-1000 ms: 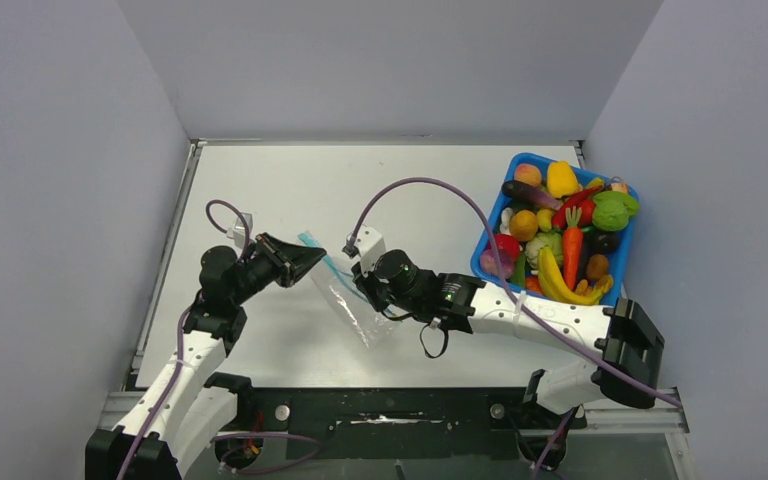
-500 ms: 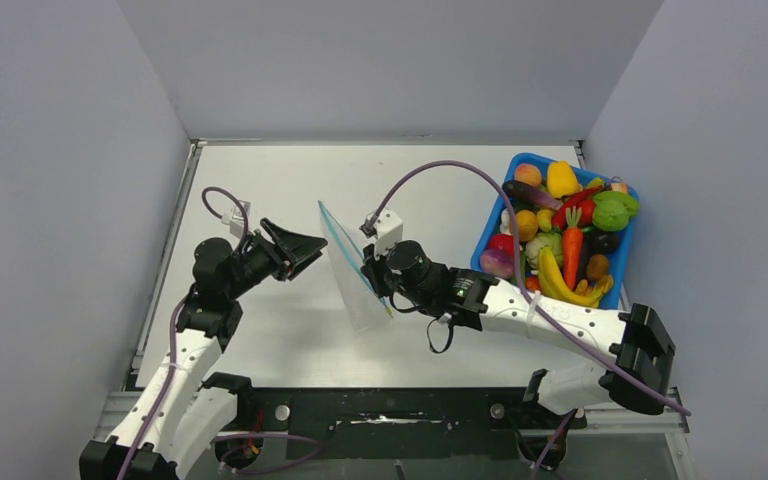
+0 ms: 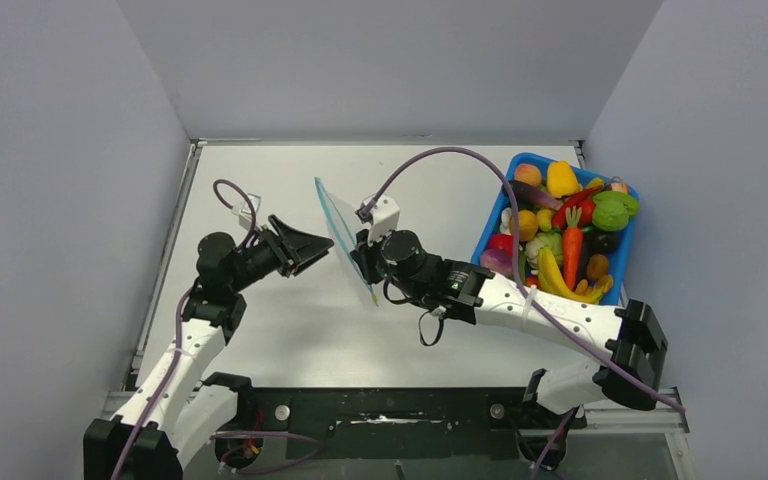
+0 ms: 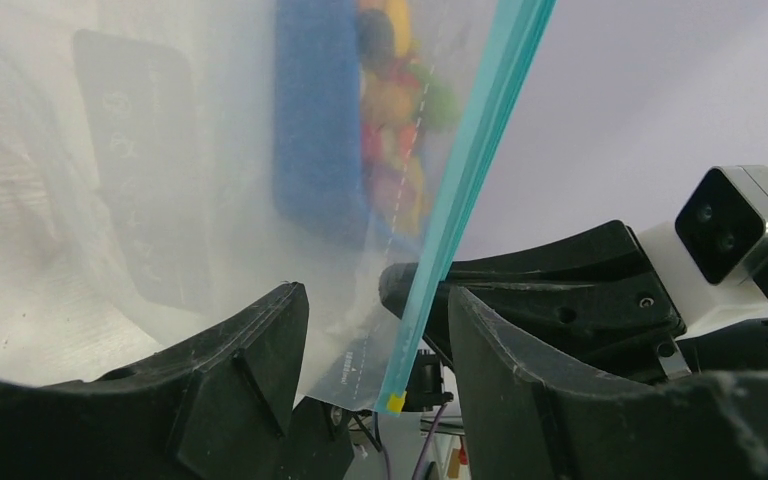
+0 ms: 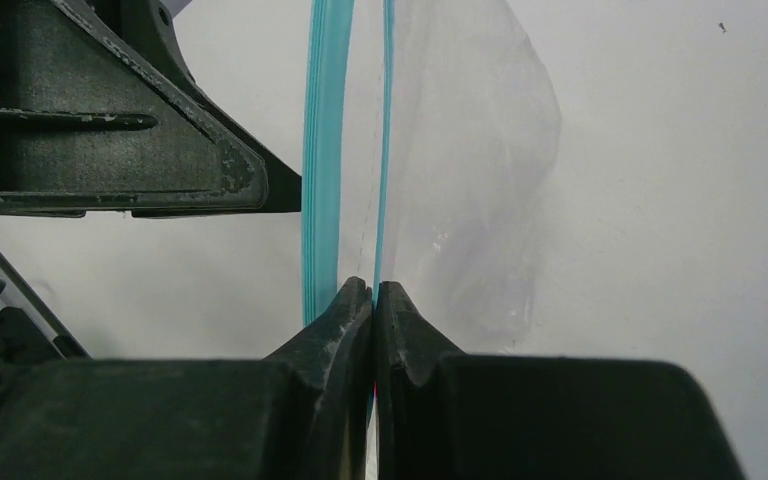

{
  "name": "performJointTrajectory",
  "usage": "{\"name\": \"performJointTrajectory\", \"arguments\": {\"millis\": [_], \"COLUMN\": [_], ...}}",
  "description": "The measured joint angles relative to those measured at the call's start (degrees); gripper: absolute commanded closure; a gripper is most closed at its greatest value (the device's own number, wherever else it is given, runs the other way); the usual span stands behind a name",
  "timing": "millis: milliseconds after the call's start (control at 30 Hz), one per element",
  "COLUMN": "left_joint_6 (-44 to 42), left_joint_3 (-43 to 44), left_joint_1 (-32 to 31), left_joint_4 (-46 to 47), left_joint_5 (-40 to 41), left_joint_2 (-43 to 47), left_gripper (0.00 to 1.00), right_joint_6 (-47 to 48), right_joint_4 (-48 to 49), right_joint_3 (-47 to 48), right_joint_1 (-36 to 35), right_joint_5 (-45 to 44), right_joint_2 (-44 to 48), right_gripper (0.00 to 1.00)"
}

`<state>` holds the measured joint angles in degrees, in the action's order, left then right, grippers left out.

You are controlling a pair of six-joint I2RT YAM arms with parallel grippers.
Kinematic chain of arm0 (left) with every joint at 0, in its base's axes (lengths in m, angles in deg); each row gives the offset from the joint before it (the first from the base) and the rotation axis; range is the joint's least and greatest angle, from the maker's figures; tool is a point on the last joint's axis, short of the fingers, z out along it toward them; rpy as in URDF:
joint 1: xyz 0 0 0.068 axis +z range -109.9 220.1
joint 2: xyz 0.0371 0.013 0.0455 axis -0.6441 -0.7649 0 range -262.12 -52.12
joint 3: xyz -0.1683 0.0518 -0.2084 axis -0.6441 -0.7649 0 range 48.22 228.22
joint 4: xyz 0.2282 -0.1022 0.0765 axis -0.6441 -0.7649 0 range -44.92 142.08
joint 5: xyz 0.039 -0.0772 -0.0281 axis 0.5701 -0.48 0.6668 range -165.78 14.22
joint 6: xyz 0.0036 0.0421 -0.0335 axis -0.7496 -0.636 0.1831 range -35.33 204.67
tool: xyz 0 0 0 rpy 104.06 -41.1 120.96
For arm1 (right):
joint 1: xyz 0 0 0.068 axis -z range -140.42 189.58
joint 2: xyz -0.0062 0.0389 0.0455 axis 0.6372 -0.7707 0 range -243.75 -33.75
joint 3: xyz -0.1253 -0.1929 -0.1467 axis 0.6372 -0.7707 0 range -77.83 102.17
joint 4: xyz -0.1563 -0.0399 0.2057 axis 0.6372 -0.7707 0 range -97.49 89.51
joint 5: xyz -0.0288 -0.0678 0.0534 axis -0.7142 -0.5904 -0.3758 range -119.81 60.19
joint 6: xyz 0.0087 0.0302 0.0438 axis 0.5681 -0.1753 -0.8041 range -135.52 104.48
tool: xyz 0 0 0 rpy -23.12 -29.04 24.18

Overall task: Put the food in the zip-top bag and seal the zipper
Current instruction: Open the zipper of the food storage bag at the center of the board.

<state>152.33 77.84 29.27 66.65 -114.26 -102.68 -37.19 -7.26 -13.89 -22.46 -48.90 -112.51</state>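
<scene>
Right wrist view, nearest first: the right pincer [image 5: 373, 300] is pressed together on the zipper [image 5: 325, 150] and holds the zip-top bag [image 5: 470, 170] up off the bench [image 5: 680, 200]. Two teal lines show with a gap between them, so the mouth seems slightly parted. Just beyond, the left pincer [image 4: 375, 320] stands with its jaws apart. The teal strip runs between its fingers, and neither clearly touches it. Farther off, at the right of the top view, the food [image 3: 572, 245] lies heaped in a blue bin [image 3: 627, 240], well apart from the bag. None of it is bagged yet. The film looks light, limp and slippery, likely to sag or slide. The stiffer zipper lip seems the sound place to hold, so the left pincer would do best to take the free lip.
</scene>
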Motion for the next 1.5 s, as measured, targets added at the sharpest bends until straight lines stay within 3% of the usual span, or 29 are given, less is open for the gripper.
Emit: {"name": "performJointTrajectory", "arguments": {"millis": [433,600,800,1167,1333,1500], "left_joint_6": [-3.65,-6.86,-11.65,-16.24,-15.87,-16.61], "left_joint_3": [0.85,3.19,6.27,9.99,10.01,11.30], "left_joint_1": [-0.39,-0.76,-1.29,-2.43,-2.58,-2.64], "left_joint_4": [1.68,-2.91,-10.43,-19.02,-19.58,-22.91], "left_joint_5": [-1.01,0.79,5.16,10.54,11.26,13.49], "left_joint_2": [-2.08,-2.60,-3.17,-5.66,-7.34,-7.67], "left_gripper": [0.46,0.49,0.61,0.62,1.00,1.00], "right_joint_6": [-0.02,0.00,0.00,-1.33,-2.25,-3.76], "right_joint_4": [0.31,0.50,0.66,0.59,0.33,0.04], "right_joint_3": [0.87,1.33,1.33,2.43,3.78,3.78], "right_joint_1": [-0.63,-0.63,-0.68,-0.68,-0.68,-0.13], "right_joint_5": [0.00,0.02,0.02,0.00,-0.94,-2.78], "right_joint_2": [-3.80,-4.55,-4.57,-6.56,-8.72,-8.90], "right_gripper": [1.00,1.00,1.00,1.00,1.00,1.00]}}
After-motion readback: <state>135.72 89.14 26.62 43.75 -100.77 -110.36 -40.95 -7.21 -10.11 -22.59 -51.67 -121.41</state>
